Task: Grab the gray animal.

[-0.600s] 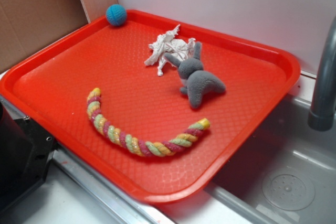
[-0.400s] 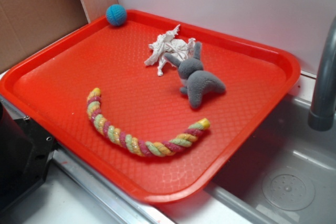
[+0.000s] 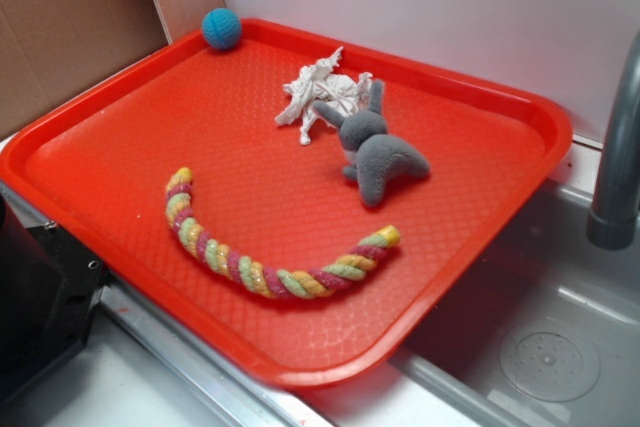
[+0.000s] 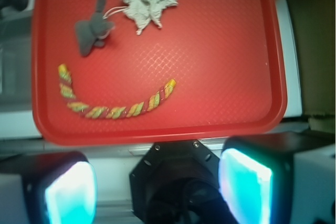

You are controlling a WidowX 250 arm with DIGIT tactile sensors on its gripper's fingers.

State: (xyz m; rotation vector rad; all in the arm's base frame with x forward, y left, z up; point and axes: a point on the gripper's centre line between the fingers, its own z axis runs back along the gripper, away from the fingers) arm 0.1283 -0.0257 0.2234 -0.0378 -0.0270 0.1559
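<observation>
We have barely begun: our gripper [image 4: 157, 192] hangs high above the red tray [image 4: 220, 114], jaws spread wide and empty, while the gray animal [image 3: 375, 152] lies untouched beside the white cloth [image 3: 318, 95]; approach and grasp remain

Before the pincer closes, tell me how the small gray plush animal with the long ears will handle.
The small gray plush animal looks soft, so it will probably squash and flop rather than hold shape. It seems light for its size. Its ears lie by the white crumpled cloth, so lifting may drag that. The pincer stands open, off the tray.
</observation>
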